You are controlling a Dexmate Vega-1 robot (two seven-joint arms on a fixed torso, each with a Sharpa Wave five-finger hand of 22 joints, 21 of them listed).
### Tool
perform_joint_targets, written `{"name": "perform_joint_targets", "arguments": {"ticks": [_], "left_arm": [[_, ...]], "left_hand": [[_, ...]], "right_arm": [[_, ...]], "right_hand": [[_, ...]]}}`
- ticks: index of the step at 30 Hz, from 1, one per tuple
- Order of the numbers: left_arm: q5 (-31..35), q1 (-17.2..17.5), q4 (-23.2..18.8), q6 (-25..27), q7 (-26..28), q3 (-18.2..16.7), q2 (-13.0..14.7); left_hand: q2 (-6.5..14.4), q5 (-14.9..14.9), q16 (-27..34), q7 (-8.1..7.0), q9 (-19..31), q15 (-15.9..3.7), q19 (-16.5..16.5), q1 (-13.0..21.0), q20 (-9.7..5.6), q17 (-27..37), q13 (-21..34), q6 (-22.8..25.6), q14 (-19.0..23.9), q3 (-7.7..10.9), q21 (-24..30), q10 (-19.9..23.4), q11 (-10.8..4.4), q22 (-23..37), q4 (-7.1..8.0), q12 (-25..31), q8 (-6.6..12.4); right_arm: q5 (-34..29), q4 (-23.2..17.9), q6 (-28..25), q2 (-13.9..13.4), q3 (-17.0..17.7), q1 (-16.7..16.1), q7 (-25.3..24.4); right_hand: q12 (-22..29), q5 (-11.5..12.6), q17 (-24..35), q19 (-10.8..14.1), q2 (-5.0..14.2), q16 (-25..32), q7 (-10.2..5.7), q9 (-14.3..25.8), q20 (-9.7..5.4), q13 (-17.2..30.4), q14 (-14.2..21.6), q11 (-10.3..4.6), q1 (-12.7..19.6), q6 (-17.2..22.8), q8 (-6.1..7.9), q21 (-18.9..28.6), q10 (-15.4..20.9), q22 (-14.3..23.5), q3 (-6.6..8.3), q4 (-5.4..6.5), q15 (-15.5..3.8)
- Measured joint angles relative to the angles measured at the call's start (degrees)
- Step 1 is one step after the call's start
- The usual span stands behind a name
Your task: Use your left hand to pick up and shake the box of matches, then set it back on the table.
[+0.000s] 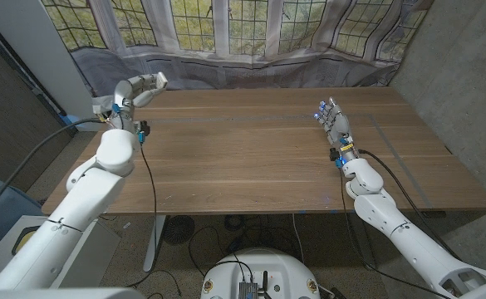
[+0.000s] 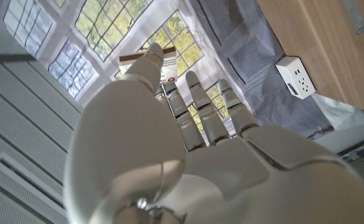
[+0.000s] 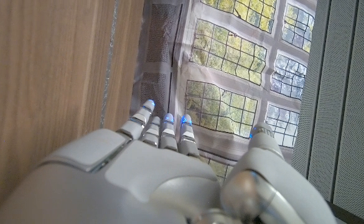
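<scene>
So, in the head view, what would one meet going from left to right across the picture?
White left hand raised, holding the small box of matches → bare brown wooden table → white right hand by the table's right part.

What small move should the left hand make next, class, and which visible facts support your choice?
Probably a short shake, or a lowering toward the table if shaking is finished. The left hand is raised above the table's far left corner, gripping the matchbox between thumb and fingers. The right hand waits at the table.
</scene>
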Motion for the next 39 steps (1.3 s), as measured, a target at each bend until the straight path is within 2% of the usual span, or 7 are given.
{"name": "perform_joint_targets", "arguments": {"ticks": [11,24,33,34,36,37,39], "left_arm": [[-19.2,3.5,4.8,-19.3,-4.4,-6.0,-10.3],[-29.2,5.8,7.9,-27.9,-2.9,-7.3,-17.4],[-25.4,3.0,8.4,-29.1,1.9,-4.0,-17.7],[-21.5,2.4,8.5,-28.9,4.7,-3.4,-17.2],[-21.5,1.6,8.7,-28.9,4.7,-2.4,-16.7],[-16.2,0.5,9.0,-28.7,6.9,-1.2,-16.2],[-12.9,-0.9,9.3,-28.7,7.9,0.2,-15.6]], "left_hand": [[-0.7,0.3,0.0,-0.01,0.0,-0.31,0.9,-0.7,-0.90,0.0,0.0,0.0,1.1,-0.24,0.5,0.5,-0.27,0.0,0.25,0.0,-0.05],[-1.4,0.3,-0.2,-0.10,0.0,-0.64,1.3,-1.4,-2.32,0.0,2.0,0.1,1.9,-0.24,0.5,0.9,-0.28,0.0,0.25,-0.4,-0.11],[-1.7,0.2,-0.2,0.00,0.0,-0.81,1.6,-1.7,-3.24,0.0,4.2,1.4,3.3,-0.24,0.5,1.6,-0.19,0.0,0.25,-0.6,-0.55],[-1.7,0.2,-0.2,0.01,0.0,-0.81,1.6,-1.7,-3.24,0.0,4.2,1.5,3.3,-0.24,0.5,1.6,-0.19,0.0,0.25,-0.6,-0.52],[-1.8,0.2,-0.2,0.00,0.0,-0.91,1.6,-1.8,-3.24,0.0,4.2,1.5,3.4,-0.24,0.5,1.6,-0.18,0.0,0.25,-0.6,-0.29],[-1.8,0.2,-0.2,0.01,0.0,-1.10,1.5,-1.8,-3.34,0.0,4.2,1.5,3.6,-0.24,0.5,1.9,-0.04,0.0,0.25,-0.6,-0.20],[-1.8,0.2,-0.2,0.01,0.0,-1.03,1.3,-1.8,-3.55,0.0,4.2,1.5,3.7,-0.21,0.5,2.2,-0.19,0.0,0.22,-0.9,0.01]], "right_arm": [[-0.7,0.1,-1.6,-0.1,-0.7,0.7,-0.4],[-1.3,-0.1,-2.6,-0.4,-1.3,1.3,-0.8],[-1.3,-0.5,-2.5,-0.5,-1.2,0.9,-1.2],[-1.3,-0.7,-2.3,-0.6,-0.9,0.5,-1.3],[-1.3,-0.7,-2.1,-0.6,-0.9,0.5,-1.4],[-1.3,-1.0,-1.9,-0.7,-0.6,0.0,-1.5],[-1.3,-1.1,-1.7,-0.7,-0.4,-0.3,-1.7]], "right_hand": [[0.0,0.0,0.0,0.0,0.39,0.0,0.00,0.0,0.00,0.0,0.0,0.00,0.4,0.0,0.00,0.0,0.0,0.0,0.00,0.00,0.00],[0.0,0.0,0.0,0.0,0.38,0.0,0.00,0.0,0.00,0.0,0.0,0.00,0.4,0.0,0.00,0.0,0.0,0.0,0.00,0.00,0.00],[0.0,0.0,0.0,0.5,0.39,0.0,0.00,0.0,-0.52,0.0,0.2,0.00,0.4,0.0,0.00,0.0,0.0,0.0,0.00,0.00,0.21],[0.0,0.0,0.0,0.6,0.38,0.0,0.00,0.0,-0.61,0.0,0.2,0.00,0.4,0.0,0.00,0.0,0.0,0.0,0.00,0.00,0.21],[0.0,0.0,0.0,0.6,0.38,0.0,0.00,0.0,-0.61,0.0,0.2,0.00,0.4,0.0,0.00,0.0,0.0,0.0,0.00,0.00,0.21],[0.0,0.0,0.0,0.6,0.38,0.0,0.00,0.0,-0.61,0.0,0.2,0.00,0.4,0.0,0.00,0.0,0.0,0.0,0.00,0.00,0.21],[0.0,0.0,0.0,0.6,0.38,0.0,0.00,0.0,-0.61,0.0,0.2,0.00,0.4,0.0,0.00,0.0,0.0,0.0,0.00,0.00,0.21]]}}
